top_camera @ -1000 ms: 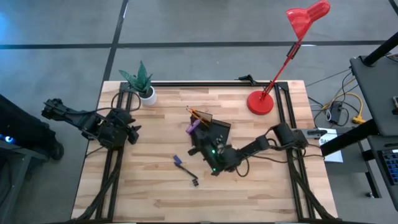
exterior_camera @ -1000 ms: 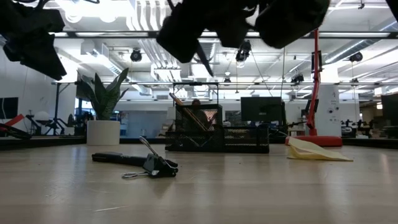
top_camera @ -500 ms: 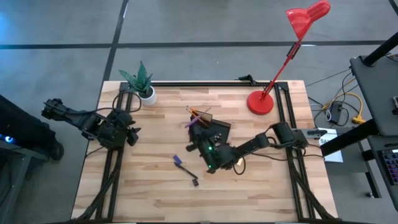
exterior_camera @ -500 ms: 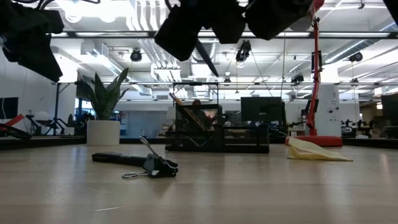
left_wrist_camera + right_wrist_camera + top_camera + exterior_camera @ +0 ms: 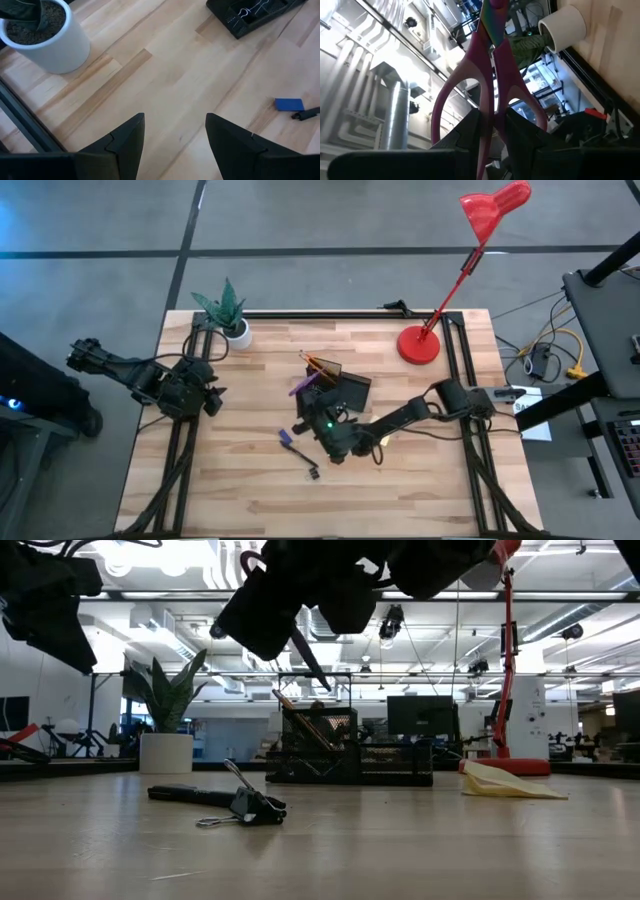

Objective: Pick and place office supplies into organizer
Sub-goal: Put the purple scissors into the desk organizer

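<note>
- The right gripper [image 5: 312, 412] hangs above the table just left of centre in the high view, its fingers [image 5: 520, 131] clamped on the purple-handled scissors [image 5: 487, 85], which it holds off the table.
- The organizer [image 5: 345, 388] sits at frame centre in the high view, with pencils [image 5: 318, 363] leaning in it.
- A dark pen [image 5: 303, 455] and a black clip [image 5: 250, 805] lie on the wood at lower centre.
- The left gripper [image 5: 174, 140] waits at the left edge, fingers half open over bare wood and holding nothing.
- A white plant pot [image 5: 238, 333] stands at the upper left, a red desk lamp [image 5: 420, 343] at the upper right.

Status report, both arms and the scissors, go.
Right end effector shut on scissors, raised beside the organizer. Left end effector open, waiting at table's left side. Binder clip and pen on the table.
</note>
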